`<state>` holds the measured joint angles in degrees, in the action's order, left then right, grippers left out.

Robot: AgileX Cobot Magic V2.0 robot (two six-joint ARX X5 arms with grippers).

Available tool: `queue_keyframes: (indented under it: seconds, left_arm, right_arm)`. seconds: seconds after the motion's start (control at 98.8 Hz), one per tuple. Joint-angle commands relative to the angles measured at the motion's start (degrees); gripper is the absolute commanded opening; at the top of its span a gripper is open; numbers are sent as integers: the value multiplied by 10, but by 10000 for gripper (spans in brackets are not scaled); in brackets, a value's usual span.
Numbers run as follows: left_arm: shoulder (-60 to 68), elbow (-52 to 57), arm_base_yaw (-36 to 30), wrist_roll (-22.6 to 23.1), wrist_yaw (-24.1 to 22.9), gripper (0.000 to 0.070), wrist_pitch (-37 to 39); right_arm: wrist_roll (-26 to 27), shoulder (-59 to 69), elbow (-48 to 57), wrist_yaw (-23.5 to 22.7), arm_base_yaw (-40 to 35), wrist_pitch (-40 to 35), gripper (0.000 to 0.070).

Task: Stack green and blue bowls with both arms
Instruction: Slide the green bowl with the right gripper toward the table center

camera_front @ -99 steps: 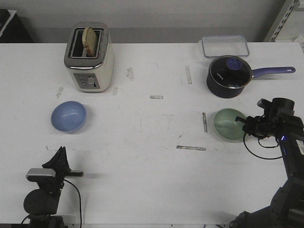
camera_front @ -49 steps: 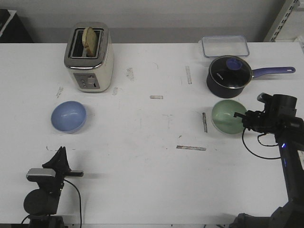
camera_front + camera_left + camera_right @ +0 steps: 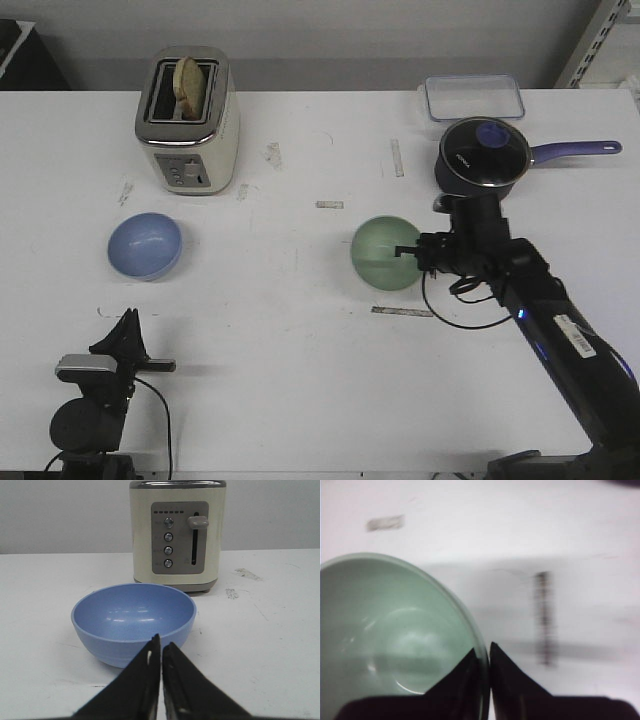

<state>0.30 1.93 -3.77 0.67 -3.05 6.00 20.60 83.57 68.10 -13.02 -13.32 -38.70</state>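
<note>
Right gripper (image 3: 412,252): jaws clamping rim of green bowl (image 3: 385,253), carrying it mid-table.
Left gripper (image 3: 161,652): jaws together, holding nothing, sitting just short of blue bowl (image 3: 134,621).
Blue bowl pos: resting near toaster (image 3: 188,118), table's left.
Tip: keep green bowl level, centre it over blue bowl before releasing.
Views: right wrist cam showing fingers (image 3: 470,667) pinching rim; front cam showing the gap btwn the bowls.

I count two small round smooth bowls, one periwinkle blue (image 3: 145,246) and one mint green (image 3: 384,252), one cream toaster (image 3: 188,120), one dark blue lidded saucepan (image 3: 483,161), and one clear plastic container (image 3: 473,97).
</note>
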Motion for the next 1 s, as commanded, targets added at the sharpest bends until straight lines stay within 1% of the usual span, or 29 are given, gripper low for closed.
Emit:
queue_keyframes:
  seconds: [0.0, 0.132, 0.192, 0.334, 0.455, 0.627, 0.88, 0.961, 0.992]
  left_arm:
    - [-1, -12, 1, 0, 0, 1, 9]
    - [-1, -12, 1, 0, 0, 1, 9]
    - [-1, -12, 1, 0, 1, 1, 9]
    - [-1, -12, 1, 0, 0, 1, 9]
    - [-1, -12, 1, 0, 0, 1, 9]
    - [-1, -12, 1, 0, 0, 1, 9]
    - [-1, -12, 1, 0, 0, 1, 9]
    - [-1, -12, 1, 0, 0, 1, 9]
    - [-1, -12, 1, 0, 0, 1, 9]
  right_arm:
    - [64, 19, 9, 15, -38, 11, 1]
    - [101, 41, 9, 33, -112, 29, 1]
    - [119, 56, 9, 49, -145, 36, 1]
    - [147, 77, 9, 83, -186, 49, 1]
    - [156, 90, 9, 87, -194, 61, 1]
    - [156, 113, 9, 87, -194, 57, 1]
    - [156, 115, 9, 90, -192, 61, 9]
    - [156, 115, 9, 90, -192, 63, 35]
    - [156, 115, 9, 90, -192, 65, 73]
